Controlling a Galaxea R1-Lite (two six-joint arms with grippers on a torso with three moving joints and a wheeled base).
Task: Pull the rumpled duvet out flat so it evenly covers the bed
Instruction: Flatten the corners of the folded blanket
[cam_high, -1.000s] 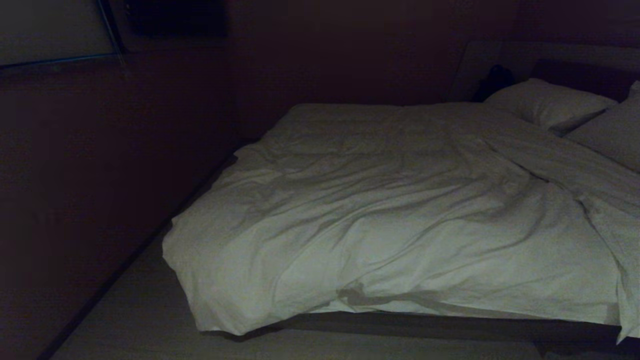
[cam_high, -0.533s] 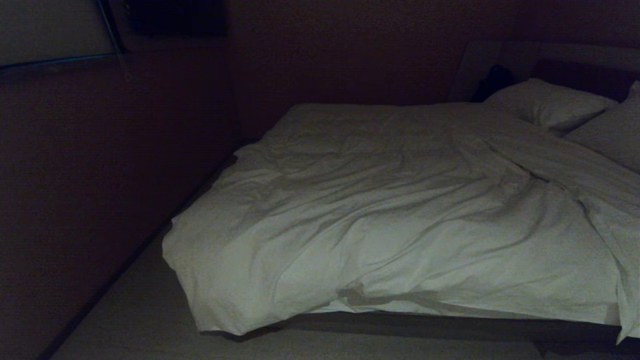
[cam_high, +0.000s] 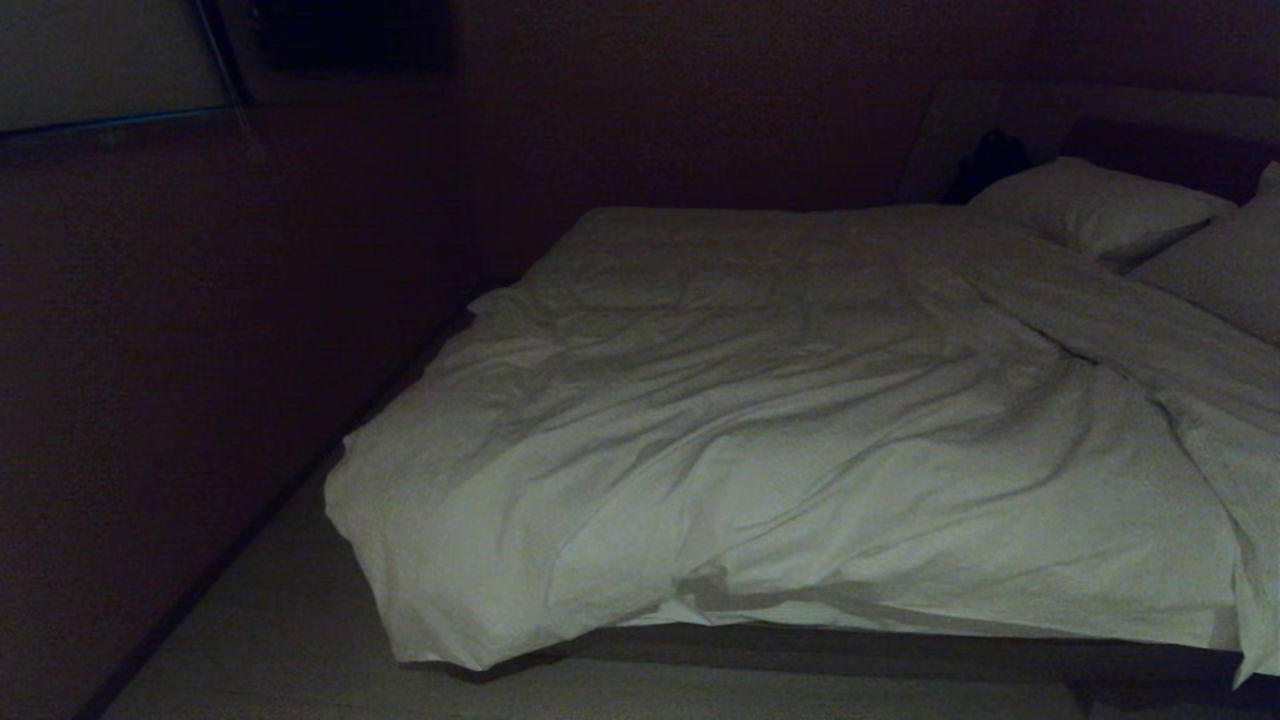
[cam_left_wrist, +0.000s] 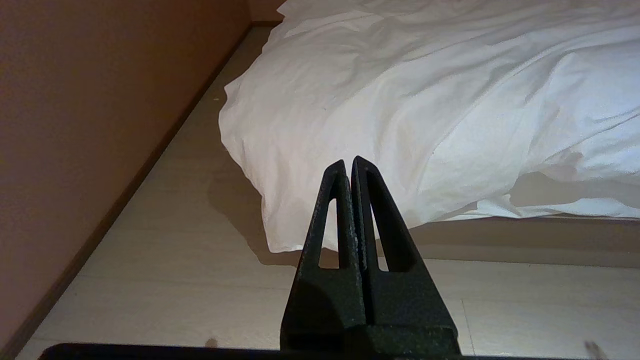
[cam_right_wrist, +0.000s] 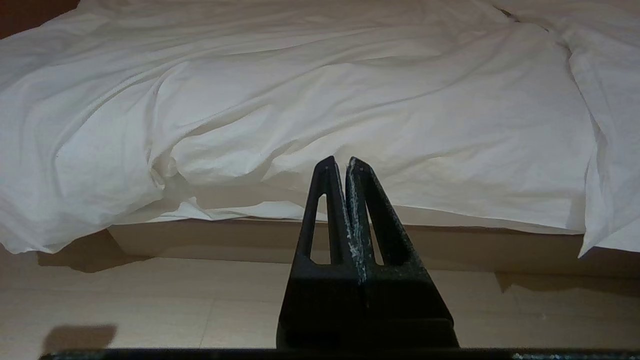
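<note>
Nothing has moved: our left hand and right hand are hanging clenched, empty; we should be grasping the duvet by its drooping corner.

A bedroom, dimly lit: a wide bed under a rumpled white duvet, pillows against a dark headboard, pale wooden floor beside a plain wall.
</note>
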